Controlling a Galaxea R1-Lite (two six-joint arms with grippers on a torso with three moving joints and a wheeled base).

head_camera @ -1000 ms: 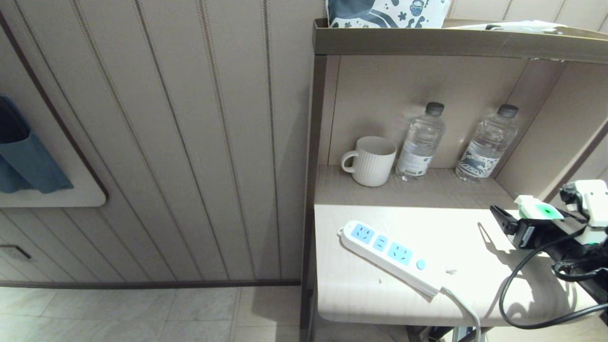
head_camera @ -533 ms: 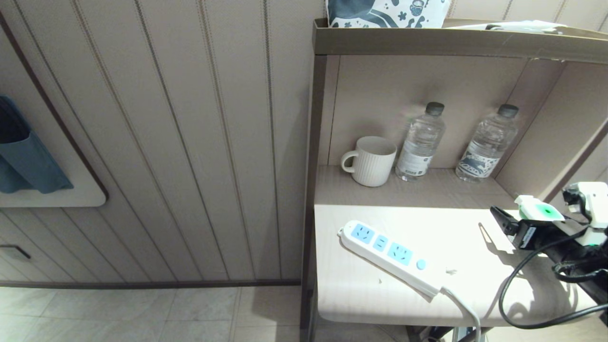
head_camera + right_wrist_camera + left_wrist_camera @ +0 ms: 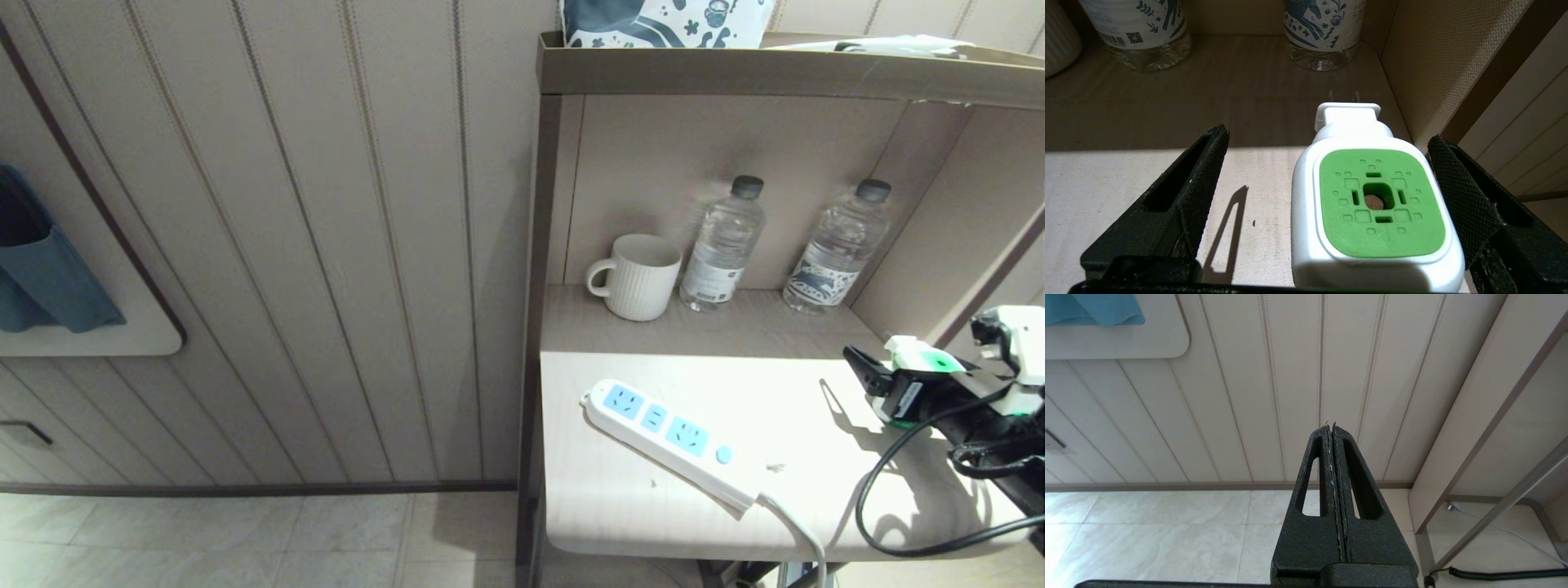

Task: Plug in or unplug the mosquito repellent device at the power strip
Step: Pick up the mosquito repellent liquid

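At the desk's (image 3: 620,506) right edge, the right gripper (image 3: 1327,179) is standing spread wide around the mosquito repellent device (image 3: 1378,212) (prongs pointing toward the far shelf), not squeezing it. Well to its left, the power strip (image 3: 665,437) is lying unplugged-into. Low beside the desk, the left gripper (image 3: 1333,430) is staying clenched, empty.

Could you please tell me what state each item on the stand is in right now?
Mosquito repellent device: unplugged, standing between the open right pincer's fingers, one finger beside it.
Power strip: flat on the stand, all sockets free.
Mug: upright on the shelf.
Two water bottles: upright, capped.
Left pincer: shut, empty, away from the stand.
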